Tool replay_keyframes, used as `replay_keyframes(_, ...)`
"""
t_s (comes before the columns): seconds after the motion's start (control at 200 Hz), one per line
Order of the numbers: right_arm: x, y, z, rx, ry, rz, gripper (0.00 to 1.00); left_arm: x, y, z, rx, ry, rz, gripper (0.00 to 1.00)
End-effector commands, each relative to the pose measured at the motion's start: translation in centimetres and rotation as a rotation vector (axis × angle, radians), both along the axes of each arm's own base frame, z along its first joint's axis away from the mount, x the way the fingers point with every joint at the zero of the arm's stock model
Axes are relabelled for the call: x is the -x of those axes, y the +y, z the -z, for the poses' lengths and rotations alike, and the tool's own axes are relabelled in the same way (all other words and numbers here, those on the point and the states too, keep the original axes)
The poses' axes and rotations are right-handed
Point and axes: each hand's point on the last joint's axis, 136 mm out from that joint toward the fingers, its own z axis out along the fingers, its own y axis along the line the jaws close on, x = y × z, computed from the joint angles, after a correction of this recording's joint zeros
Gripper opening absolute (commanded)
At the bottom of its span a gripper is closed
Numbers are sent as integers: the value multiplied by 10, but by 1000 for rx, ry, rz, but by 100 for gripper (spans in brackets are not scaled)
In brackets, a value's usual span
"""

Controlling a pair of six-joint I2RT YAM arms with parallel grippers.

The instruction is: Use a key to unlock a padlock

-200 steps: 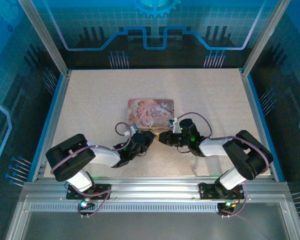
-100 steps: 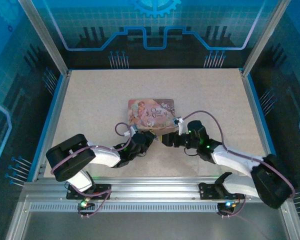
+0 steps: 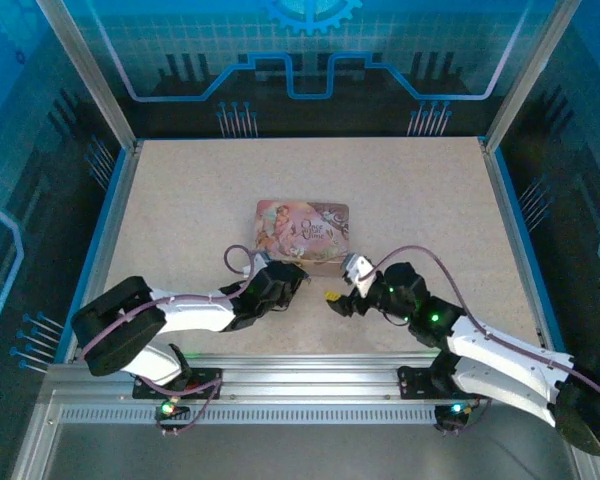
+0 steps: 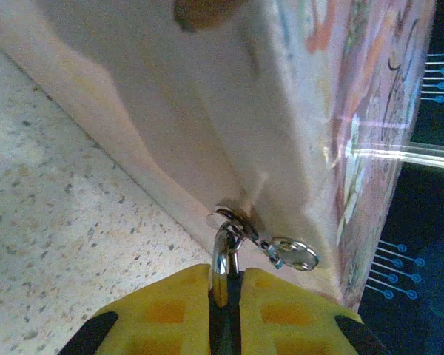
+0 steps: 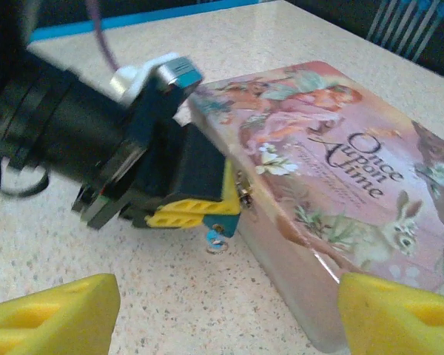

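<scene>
My left gripper (image 4: 226,296) presses against the front wall of the pink tin box (image 3: 302,228), its yellow fingers (image 5: 192,211) shut on the padlock (image 4: 222,259). The padlock shows as a shiny metal sliver reaching up to the tin's hasp (image 4: 233,218). Its teal body sticks out below the pads. The key (image 5: 217,240), a tiny bluish piece with a silver ring (image 4: 294,254), sits in the padlock's underside just below the left fingertips. My right gripper (image 5: 222,310) (image 3: 336,298) stands open a short way back from the tin, its pads wide apart with nothing between them. From above it sits right of the left gripper.
The pink tin box (image 5: 333,177) lies flat in the middle of the speckled table (image 3: 180,200). Blue rails and a metal frame (image 3: 110,210) border the table. A cable loops (image 3: 242,262) from the left wrist near the tin's front corner.
The right gripper has opened and drawn back from the tin toward the near right, its arm stretching low. The left gripper has stayed shut at the tin's front.
</scene>
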Motion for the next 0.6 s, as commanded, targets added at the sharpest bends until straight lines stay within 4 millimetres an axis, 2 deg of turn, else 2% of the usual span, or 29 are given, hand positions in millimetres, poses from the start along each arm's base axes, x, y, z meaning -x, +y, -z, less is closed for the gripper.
replay_keyframes(0.0,-3,3,8,158,-199,-26,78,3,3,-15,18,51,-19,0)
replay_keyframes(0.13,-7,15,14,240,-263,-26,77,3,8,-23,26,55,-28,0)
replay_keyframes(0.205,-12,22,16,225,-276,-13,76,3,10,-26,35,48,-26,0)
replay_keyframes(0.42,-23,41,22,185,-268,18,64,1,9,-30,60,41,-16,0)
replay_keyframes(0.595,-28,57,37,199,-250,18,57,-1,3,-30,98,45,-1,0)
